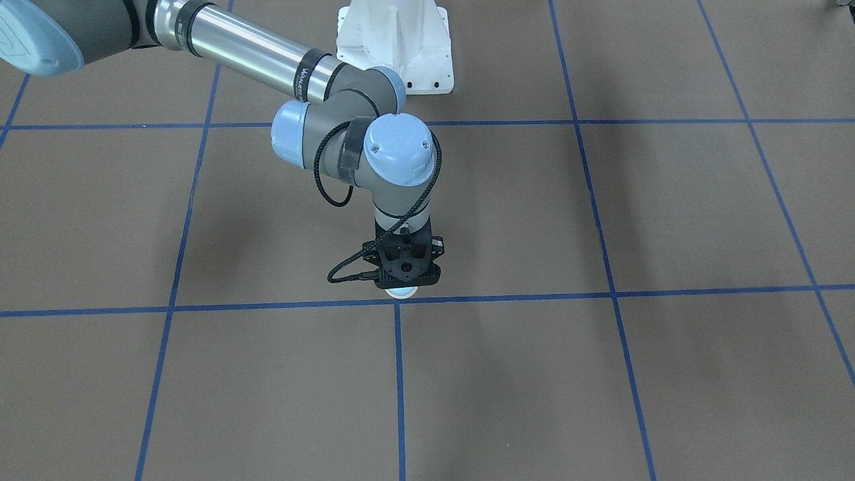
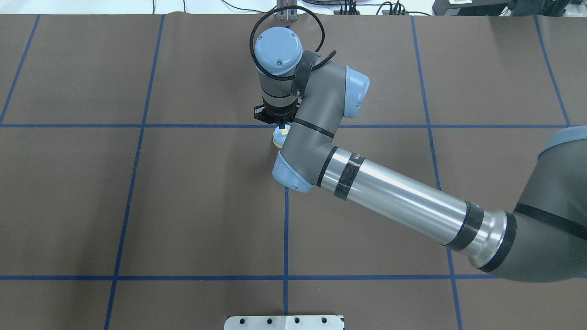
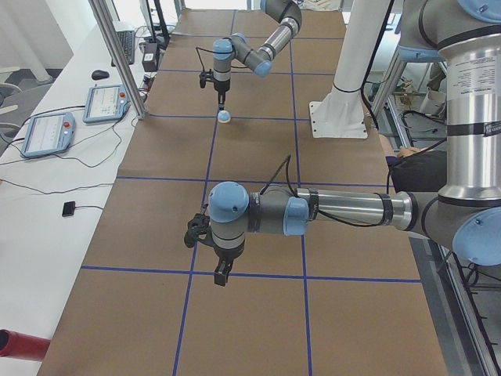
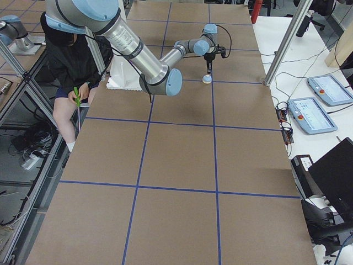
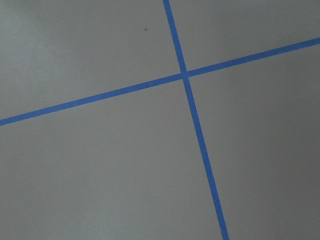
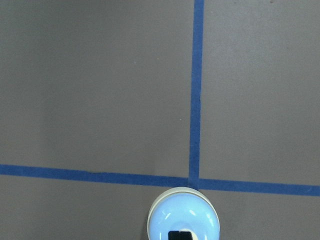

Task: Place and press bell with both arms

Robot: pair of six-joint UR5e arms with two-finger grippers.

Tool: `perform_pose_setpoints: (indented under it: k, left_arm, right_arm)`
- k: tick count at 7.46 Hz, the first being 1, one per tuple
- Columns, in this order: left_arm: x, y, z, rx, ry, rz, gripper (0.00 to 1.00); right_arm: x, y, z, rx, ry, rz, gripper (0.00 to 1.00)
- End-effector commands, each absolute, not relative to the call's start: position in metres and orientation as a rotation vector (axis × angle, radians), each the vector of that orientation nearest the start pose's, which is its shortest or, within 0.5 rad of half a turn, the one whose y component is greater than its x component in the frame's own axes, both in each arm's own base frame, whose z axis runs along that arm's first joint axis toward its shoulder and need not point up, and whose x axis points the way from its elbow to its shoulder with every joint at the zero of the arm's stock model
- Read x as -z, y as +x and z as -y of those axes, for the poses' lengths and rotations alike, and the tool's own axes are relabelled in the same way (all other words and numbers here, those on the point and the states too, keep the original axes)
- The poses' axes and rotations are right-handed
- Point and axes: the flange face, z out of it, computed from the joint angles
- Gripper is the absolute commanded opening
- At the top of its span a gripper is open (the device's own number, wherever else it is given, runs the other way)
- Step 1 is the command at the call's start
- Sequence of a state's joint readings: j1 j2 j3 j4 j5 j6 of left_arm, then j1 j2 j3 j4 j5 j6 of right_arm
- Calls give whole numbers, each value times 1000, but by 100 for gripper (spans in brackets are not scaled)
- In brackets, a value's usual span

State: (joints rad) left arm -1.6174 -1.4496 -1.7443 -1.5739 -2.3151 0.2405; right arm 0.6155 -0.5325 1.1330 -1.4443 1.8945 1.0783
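Note:
The light-blue bell (image 1: pixel 403 292) with a cream base stands on the brown table next to a crossing of blue tape lines; it also shows in the overhead view (image 2: pixel 278 137) and the right wrist view (image 6: pixel 183 216). My right gripper (image 1: pixel 403 280) points straight down just above the bell's top, and its fingers look shut together and empty. One black fingertip (image 6: pixel 180 235) shows over the dome's centre. My left gripper (image 3: pixel 221 274) hangs above the table far from the bell. It shows only in the exterior left view, so I cannot tell whether it is open or shut.
The white bolted pedestal (image 1: pixel 394 47) stands at the robot's side of the table. Blue tape lines (image 5: pixel 184 75) divide the brown surface into squares. Aluminium posts (image 3: pixel 117 55) and control tablets (image 3: pixel 47 133) are at the far edge. A seated person (image 4: pixel 77 72) is beside the robot.

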Motion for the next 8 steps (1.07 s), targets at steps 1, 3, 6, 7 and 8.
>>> perform_pose_setpoints:
  k: [1, 3, 6, 7, 8]
  left_arm:
    - [-629, -86, 440, -207, 162, -731, 100]
    - [-629, -87, 440, -204, 162, -731, 100]
    - [-629, -87, 440, -204, 162, -733, 100]
    - [-629, -87, 440, -204, 162, -733, 100]
    - [-629, -87, 440, -204, 162, -733, 100]
  right_arm:
    - [-170, -622, 560, 7, 106, 760, 0]
    - [-173, -628, 554, 15, 101, 758, 0]
    - [-175, -632, 549, 21, 95, 755, 0]
    - [-173, -631, 550, 23, 98, 757, 0]
    - [-167, -630, 551, 26, 104, 763, 0]
